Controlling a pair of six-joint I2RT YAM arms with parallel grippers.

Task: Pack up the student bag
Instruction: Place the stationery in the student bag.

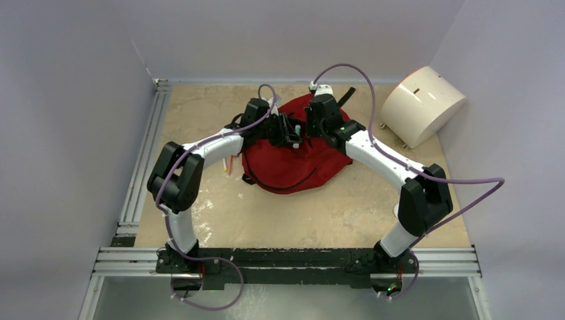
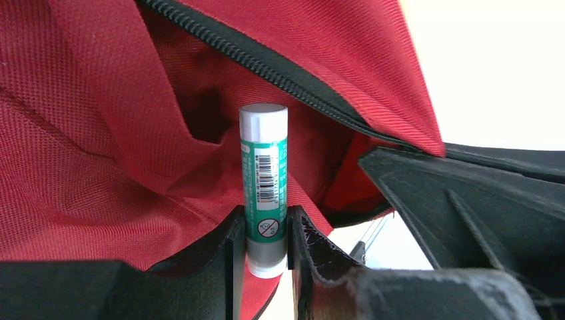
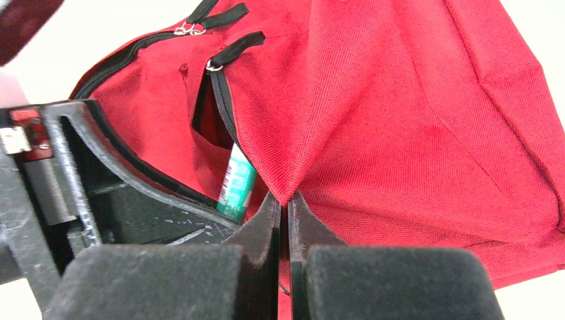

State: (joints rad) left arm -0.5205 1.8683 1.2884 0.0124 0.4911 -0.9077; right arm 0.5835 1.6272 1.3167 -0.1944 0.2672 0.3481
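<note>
We have the stick (image 2: 264,180) clamped low in the left gripper (image 2: 266,223), cap at the open pocket (image 3: 208,117) of the bag (image 1: 293,167) lying mid-table — the right gripper (image 3: 283,203) is closed on a pinch of its fabric, tenting the slit. We should push along the stick's axis and release deep inside (the zipper (image 3: 223,100) may snag). The tan table (image 1: 320,213) is scuffed, walls (image 1: 66,100) close, a white box (image 1: 430,103) far right.

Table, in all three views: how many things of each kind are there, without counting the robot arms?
Student bag, dark red: 1
Green and white tube, held in the left gripper: 1
White round box: 1
Thin sticks, perhaps pencils: 2
Total: 5
</note>
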